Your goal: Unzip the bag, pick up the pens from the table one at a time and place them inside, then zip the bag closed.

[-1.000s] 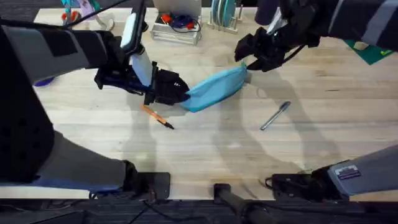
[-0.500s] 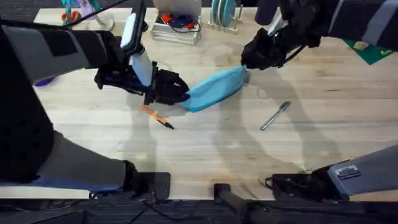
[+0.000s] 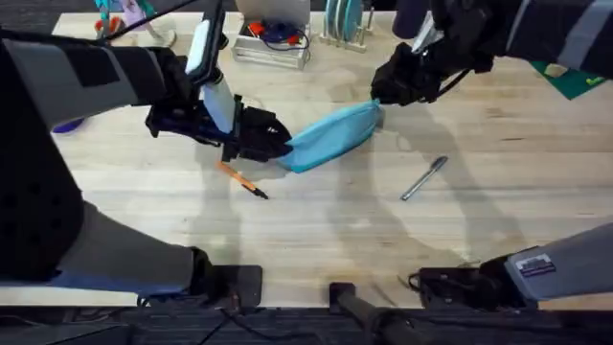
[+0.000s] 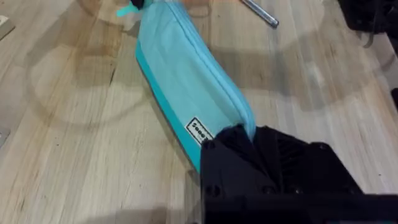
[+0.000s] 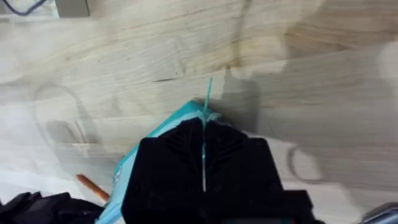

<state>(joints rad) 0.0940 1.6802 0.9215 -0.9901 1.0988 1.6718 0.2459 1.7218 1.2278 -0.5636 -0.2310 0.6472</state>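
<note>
Both sets of jaws are closed on the bag [image 3: 330, 135], one at each end: the left gripper [image 3: 280, 147] clamps the lower left end of the pouch, and the right gripper [image 3: 380, 96] pinches the upper right end where the zipper finishes. From overhead, the light blue bag lies slantwise near the middle of the table [image 3: 316, 225], stretched between the two grippers. The orange pen [image 3: 241, 179] lies on the wood just below the left gripper, close to the bag's lower end but apart from it, its black tip pointing toward the near edge. The silver pen [image 3: 423, 178] lies well to the right of the bag, also slanted, touching nothing. In the left wrist view, the black fingers [image 4: 233, 146] are shut over the near end of the bag [image 4: 186, 81], beside a small white label [image 4: 200, 130] on its side, and the pouch's zipper seam runs away along its top; one end of the silver pen [image 4: 260, 12] shows beyond it. In the right wrist view, the fingers [image 5: 180, 155] meet tight around a thin teal zipper pull [image 5: 206, 99] that sticks out between them, with the bag [image 5: 165, 127] beneath and the orange pen [image 5: 92, 185] lying farther off on the table [image 5: 298, 74].
</note>
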